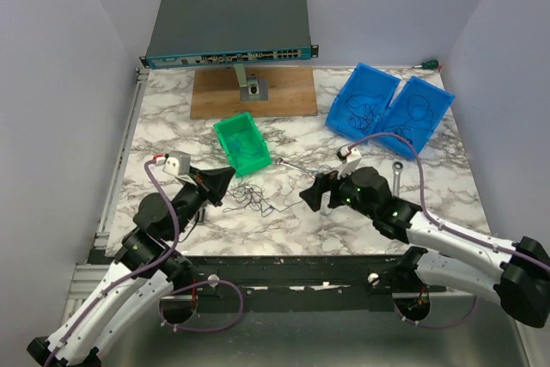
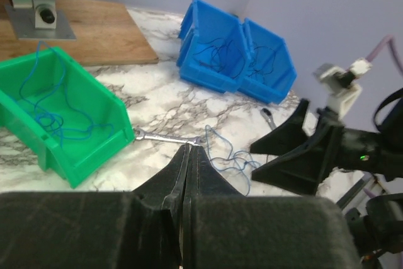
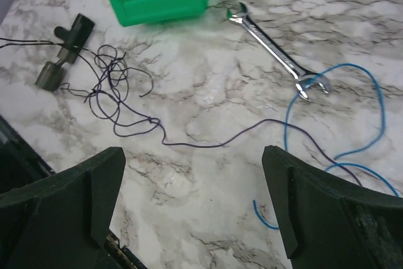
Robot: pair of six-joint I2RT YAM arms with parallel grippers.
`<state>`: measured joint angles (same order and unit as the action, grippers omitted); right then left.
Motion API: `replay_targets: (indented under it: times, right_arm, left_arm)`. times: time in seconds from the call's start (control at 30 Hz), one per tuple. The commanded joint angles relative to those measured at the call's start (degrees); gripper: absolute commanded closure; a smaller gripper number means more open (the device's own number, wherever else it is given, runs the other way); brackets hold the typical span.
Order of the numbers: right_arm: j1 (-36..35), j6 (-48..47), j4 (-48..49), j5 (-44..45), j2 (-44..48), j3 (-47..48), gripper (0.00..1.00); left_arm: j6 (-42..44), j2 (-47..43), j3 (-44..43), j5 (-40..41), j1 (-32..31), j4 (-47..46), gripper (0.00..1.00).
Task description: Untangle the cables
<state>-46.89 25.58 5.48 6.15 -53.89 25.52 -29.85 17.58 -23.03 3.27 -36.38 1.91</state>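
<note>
Top external shows the cables [image 1: 249, 198] lying on the marble table [image 1: 447, 178] between my two claws, a loose scribble of thin wire close to the table's near edge. My left claw [image 1: 230, 180] points at them from the left, its tip just beside the tangle. My right claw [image 1: 311, 193] faces them from the right. The green bin [image 1: 243, 145] stands near, just behind the tangle, and a thin wrench [image 1: 292, 165] lies on the marble beside that bin. The blue bins [image 1: 391, 109] sit well apart, toward the far right corner.

In the left wrist view my left claw [image 2: 189, 152] is pressed together with no gap. A blue wire [image 2: 227, 159] curls just past the tip, and I cannot tell whether a strand is caught there. In the right wrist view my right claw [image 3: 195, 203] is spread wide, holding nothing. A dark wire [image 3: 189, 145] crosses the bare marble ahead of the gap and runs into a knot of loops [image 3: 110, 89]. The widest bare marble lies between that wire and the wrench. The table's near edge shows dark right beside one finger [image 3: 69, 200].
</note>
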Motion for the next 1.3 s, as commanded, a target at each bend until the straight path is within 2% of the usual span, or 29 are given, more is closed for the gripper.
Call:
replay_targets:
  times: [0.0, 0.13, 0.3, 0.43, 0.6, 0.8, 0.9, 1.1, 1.27]
  right_arm:
    - [-0.41, -2.86, 12.26, -15.6, -5.28, 1.95, 0.0]
    - [-0.69, -1.78, 22.94, -22.9, -10.67, 1.75, 0.0]
    - [-1.22, -1.88, 33.78, -28.9, -16.16, 2.2, 0.0]
    - [-1.88, -4.44, 35.51, -34.52, -19.71, 4.83, 0.0]
    - [-3.06, -4.26, 37.06, -38.61, -24.75, 6.01, 0.03]
    - [-3.92, -1.36, 40.15, -28.75, -26.44, 1.82, 0.11]
    - [-3.91, 0.28, 40.87, -25.01, -27.24, 0.82, 0.2]
    - [-3.93, 3.1, 41.65, -21.22, -29.14, -1.72, 0.27]
    - [-3.97, 8.22, 35.36, -7.79, -24.97, -5.28, 0.51]
  left_arm:
    - [-1.32, -0.1, -9.92, -3.25, -0.07, 6.89, 1.0]
    - [-0.57, 4.19, -17.57, -9.15, -0.04, 11.74, 1.0]
    - [-1.95, 11.76, -21.4, -20.59, 0.05, 10.1, 1.0]
    - [-4.48, 16.88, -23.41, -28.48, 0.08, 6.88, 1.0]
    - [-7.23, 19.72, -24.29, -31.8, 0.15, 2.05, 1.0]
    - [-8.41, 21.25, -27.03, -33.65, 0.28, 0.33, 1.0]
    - [-9.86, 21.17, -27.89, -34.17, 0.75, -1.18, 1.0]
    - [-13.18, 17.32, -27.04, -30.76, 2.34, -6.59, 1.0]
    - [-3.03, 13.61, -34.15, -22.86, 2.73, 4.46, 1.0]
